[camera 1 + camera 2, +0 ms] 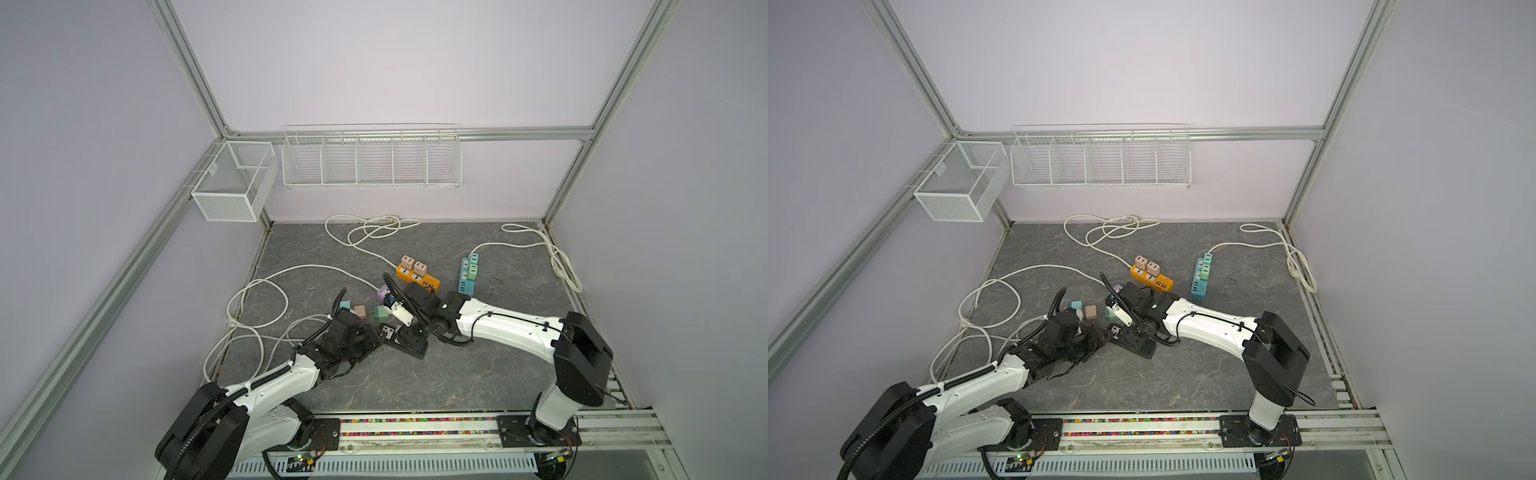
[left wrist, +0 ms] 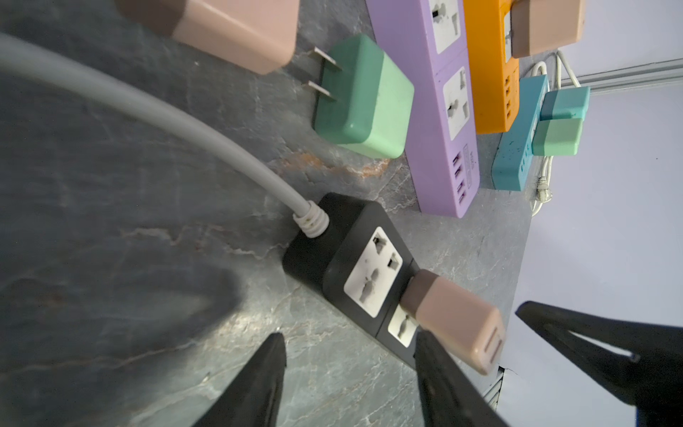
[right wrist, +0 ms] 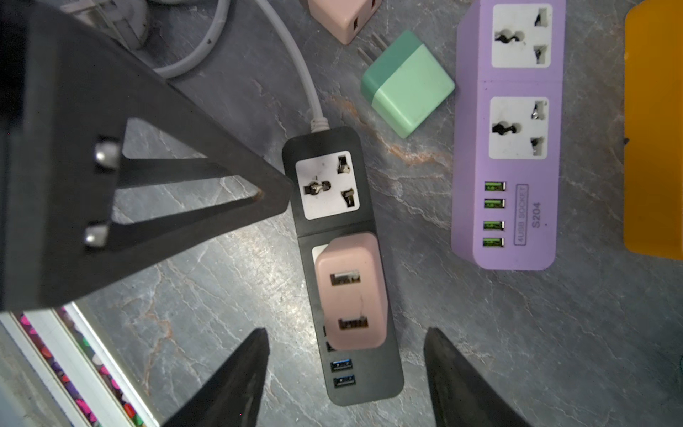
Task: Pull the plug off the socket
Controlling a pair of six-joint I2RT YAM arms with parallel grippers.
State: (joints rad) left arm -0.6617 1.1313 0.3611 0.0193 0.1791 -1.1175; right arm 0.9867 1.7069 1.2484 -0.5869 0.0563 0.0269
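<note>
In both top views the two arms meet over a black power strip (image 1: 415, 348) lying on the grey tabletop (image 1: 478, 374). The left gripper (image 1: 379, 337) is at the strip's left end and the right gripper (image 1: 406, 332) reaches down onto it from the right. An orange power strip (image 1: 417, 277) and a teal power strip (image 1: 467, 279) sit further back, each with plugs in. From the left wrist, the pink plug (image 2: 454, 318) stands seated in the black strip's second socket, and the socket nearer the cord is bare. The left gripper's jaws are spread, one over bare table and the other just beside the plug, clamped on nothing. A green plug (image 2: 364, 96) lies loose beside a purple power strip (image 2: 439, 107). From the right wrist, the right gripper's jaws stand apart on either side of the pink plug, with a gap showing on both sides. One left jaw's tip shows at the strip's edge by the empty socket.
</note>
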